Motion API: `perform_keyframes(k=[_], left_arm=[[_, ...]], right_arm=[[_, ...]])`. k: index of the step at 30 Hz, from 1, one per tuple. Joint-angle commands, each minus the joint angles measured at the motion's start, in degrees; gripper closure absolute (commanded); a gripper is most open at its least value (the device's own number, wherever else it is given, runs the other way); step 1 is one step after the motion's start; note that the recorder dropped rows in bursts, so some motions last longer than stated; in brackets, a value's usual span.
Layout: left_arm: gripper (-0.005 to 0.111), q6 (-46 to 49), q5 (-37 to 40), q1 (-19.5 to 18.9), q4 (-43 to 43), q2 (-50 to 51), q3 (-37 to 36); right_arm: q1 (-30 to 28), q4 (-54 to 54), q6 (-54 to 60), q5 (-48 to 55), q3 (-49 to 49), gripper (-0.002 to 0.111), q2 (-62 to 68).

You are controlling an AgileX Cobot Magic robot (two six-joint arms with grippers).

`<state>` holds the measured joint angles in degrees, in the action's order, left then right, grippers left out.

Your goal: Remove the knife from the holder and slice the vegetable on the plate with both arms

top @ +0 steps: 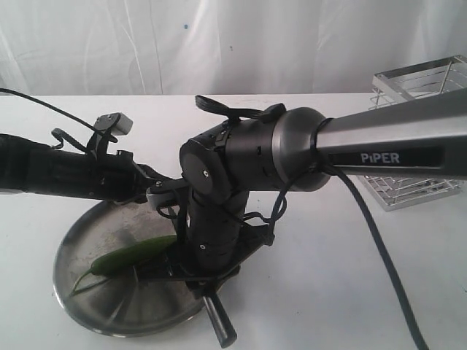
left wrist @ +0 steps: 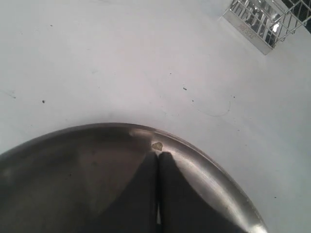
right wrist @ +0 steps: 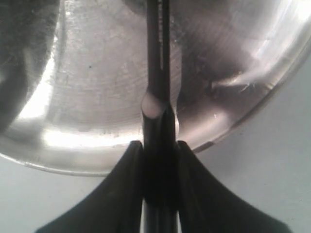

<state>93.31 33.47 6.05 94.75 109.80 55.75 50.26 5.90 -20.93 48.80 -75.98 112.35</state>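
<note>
The dark green chili pepper (top: 131, 254) lies on the steel plate (top: 87, 240) at the front left, its thin stem pointing left. My right gripper (right wrist: 160, 145) is shut on the knife (right wrist: 158, 58), whose dark blade reaches out over the plate (right wrist: 97, 97). In the exterior view the black handle end (top: 219, 324) sticks out past the plate's front rim, below the right gripper (top: 211, 281). My left gripper (left wrist: 159, 154) is shut with nothing between its fingers, tips just over the plate's rim (left wrist: 204, 160). The chili pepper shows in neither wrist view.
The silver wire holder (top: 419, 138) stands at the back right on the white table, also seen as the holder (left wrist: 262, 19) in the left wrist view. The right arm's grey PiPER link (top: 394, 146) and its cable (top: 379, 248) cross the middle.
</note>
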Motion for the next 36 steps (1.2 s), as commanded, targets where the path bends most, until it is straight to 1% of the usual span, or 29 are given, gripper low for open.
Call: perform_keyframes(k=[1, 11, 16, 21, 27, 31, 36], left_arm=[[0.107, 0.5, 1.5, -0.1, 2.0, -0.2, -0.3], [0.107, 1.1, 4.4, -0.1, 1.9, -0.2, -0.3], [0.107, -0.1, 6.2, -0.1, -0.1, -0.2, -0.3], [0.107, -0.8, 3.1, -0.1, -1.0, -0.2, -0.5], [0.107, -0.9, 2.2, -0.1, -1.0, -0.2, -0.5], [0.107, -0.7, -0.6, -0.1, 1.6, -0.2, -0.5], [0.107, 0.5, 0.0, -0.1, 1.1, 0.2, -0.5]], right_arm=[[0.2, -0.4, -0.2, 0.3, 0.0, 0.108, -0.8], [0.2, -0.1, -0.2, 0.3, 0.0, 0.108, -0.8], [0.2, -0.2, -0.2, 0.0, 0.0, 0.108, -0.8], [0.2, 0.1, -0.2, 0.0, 0.0, 0.108, -0.8], [0.2, 0.7, -0.2, -2.0, 0.0, 0.108, -0.8], [0.2, 0.7, -0.2, -1.9, 0.0, 0.108, -0.8], [0.2, 1.2, -0.2, -2.1, 0.0, 0.108, -0.8]])
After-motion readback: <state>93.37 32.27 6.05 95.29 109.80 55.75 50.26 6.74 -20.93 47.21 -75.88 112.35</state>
